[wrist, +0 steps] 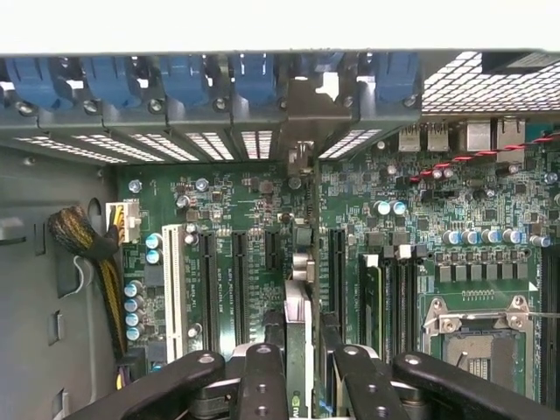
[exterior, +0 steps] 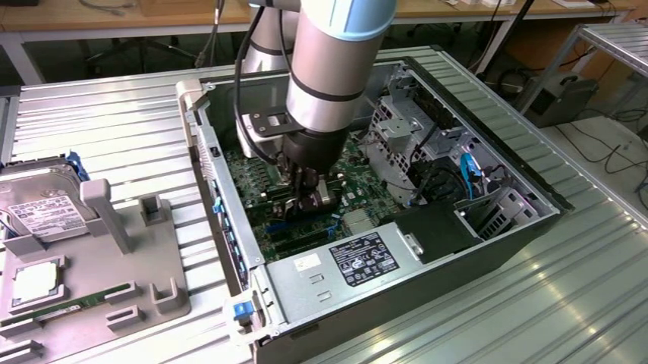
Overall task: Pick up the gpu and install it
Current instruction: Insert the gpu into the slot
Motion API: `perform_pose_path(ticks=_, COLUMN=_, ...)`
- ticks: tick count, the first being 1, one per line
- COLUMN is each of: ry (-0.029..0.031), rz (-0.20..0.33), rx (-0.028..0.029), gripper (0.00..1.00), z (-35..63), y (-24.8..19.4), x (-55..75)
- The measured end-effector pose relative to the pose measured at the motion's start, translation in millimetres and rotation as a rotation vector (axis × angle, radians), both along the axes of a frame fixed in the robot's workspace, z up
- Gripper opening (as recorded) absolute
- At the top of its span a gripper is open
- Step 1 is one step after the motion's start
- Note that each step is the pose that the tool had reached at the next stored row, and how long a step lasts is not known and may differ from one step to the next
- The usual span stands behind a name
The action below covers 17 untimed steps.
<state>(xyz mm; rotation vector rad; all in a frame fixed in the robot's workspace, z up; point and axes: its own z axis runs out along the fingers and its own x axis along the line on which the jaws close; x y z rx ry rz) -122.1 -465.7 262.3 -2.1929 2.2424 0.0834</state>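
I hold the gpu (wrist: pixel 297 325) on edge, clamped between the fingers of the gripper (wrist: pixel 303 372). I judge this lines its lower edge up with a slot on the motherboard (wrist: pixel 219 201), bracket end towards the rear vents (wrist: pixel 219 144). The arm (exterior: pixel 329 68) reaches steeply down into the open computer case (exterior: pixel 476 227), wrist facing the board. I cannot tell whether the card is seated.
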Motion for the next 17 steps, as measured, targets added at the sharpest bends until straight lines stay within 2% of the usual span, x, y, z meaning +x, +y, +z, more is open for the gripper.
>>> perform_pose_path(ticks=17, ry=-0.0007, rz=0.000, rx=0.0014, gripper=0.26, z=0.5, y=0.4, x=-0.4)
